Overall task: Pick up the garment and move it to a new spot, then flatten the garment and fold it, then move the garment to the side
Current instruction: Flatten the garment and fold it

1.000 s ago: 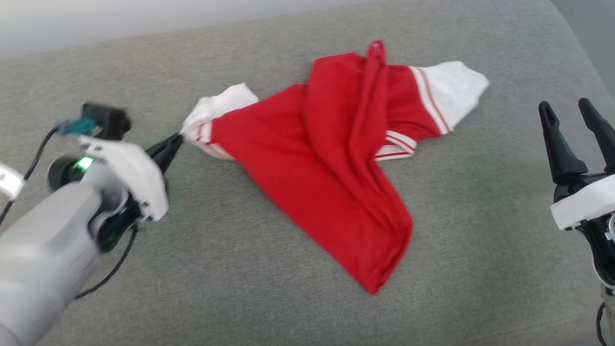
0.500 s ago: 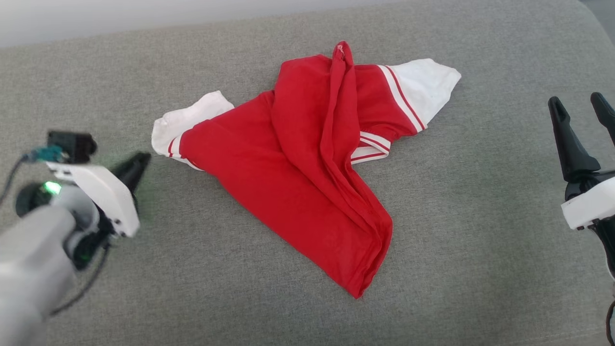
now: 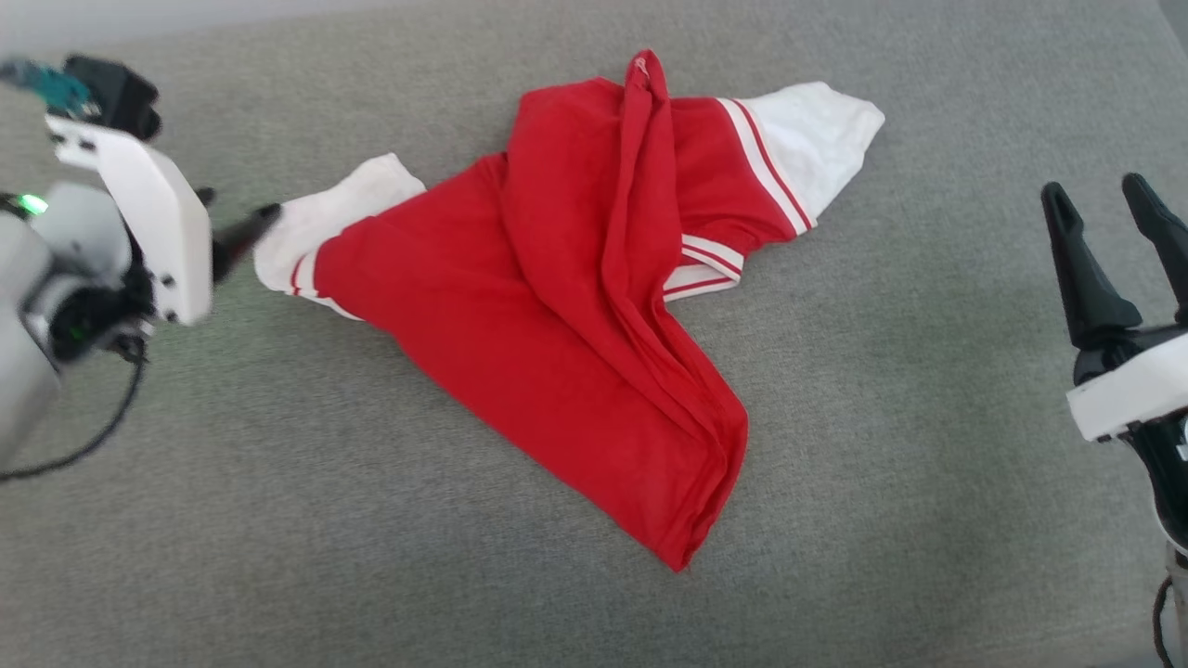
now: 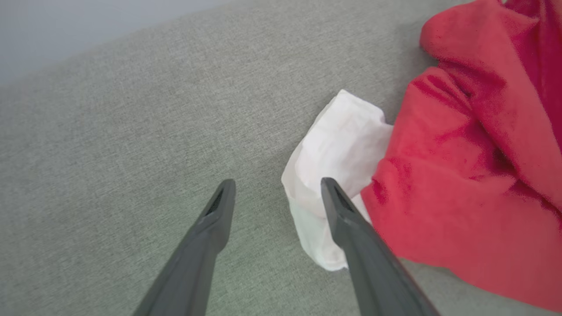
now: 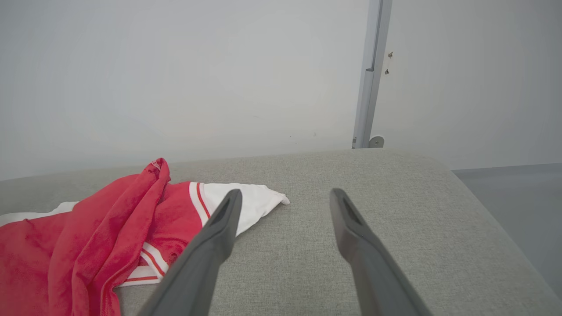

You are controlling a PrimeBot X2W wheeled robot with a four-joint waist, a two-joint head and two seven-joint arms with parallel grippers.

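The garment [image 3: 557, 315] lies crumpled in the middle of a grey upholstered surface [image 3: 371, 538], red with a white sleeve at each end and a long fold ridge down its body. My left gripper [image 3: 237, 206] hovers at its left white sleeve [image 3: 325, 209], open. In the left wrist view the left gripper [image 4: 276, 184] has nothing between its fingers, and one finger [image 4: 351, 224] overlaps the sleeve [image 4: 338, 145]. My right gripper [image 3: 1095, 190] stands open at the far right, well clear of the garment. In the right wrist view the right gripper [image 5: 286, 193] points past the other sleeve [image 5: 254, 199].
The grey surface ends in a rounded edge [image 5: 496, 219] on the right, with floor [image 5: 518, 180] beyond. A pale wall and a vertical metal post [image 5: 371, 74] stand behind it. Bare cushion lies in front of and to both sides of the garment.
My left gripper was shut on the left white sleeve, let it go, drew back and opened. The sleeve now rests on the cushion. The head camera shifted. The right gripper moved slightly.
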